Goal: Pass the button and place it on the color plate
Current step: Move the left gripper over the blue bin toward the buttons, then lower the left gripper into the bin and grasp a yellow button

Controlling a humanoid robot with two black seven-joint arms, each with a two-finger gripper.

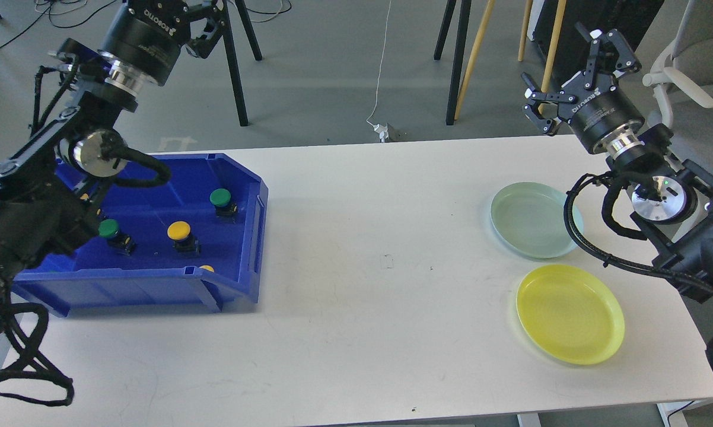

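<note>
Black fingers of the right gripper (576, 71) stand spread wide apart with nothing between them, raised above the table's far right corner and pointing away toward the floor beyond; its arm runs back along the right edge. The left gripper (205, 26) is cut off by the top of the view, so I cannot tell how its jaws stand; it hangs high past the table's far edge, above the blue bin (155, 284), touching nothing visible, its arm bent up from the left edge.

The bin sits at the table's (362, 296) left side. Inside stand two green buttons, one (220, 198) toward the far wall, one (109, 229) nearer the left arm, and a yellow button (179, 231) between them; another yellow bit (207, 268) peeks over the near wall. Near the right edge lie a pale green plate (531, 219) and, closer, a yellow plate (570, 313), both bare.
</note>
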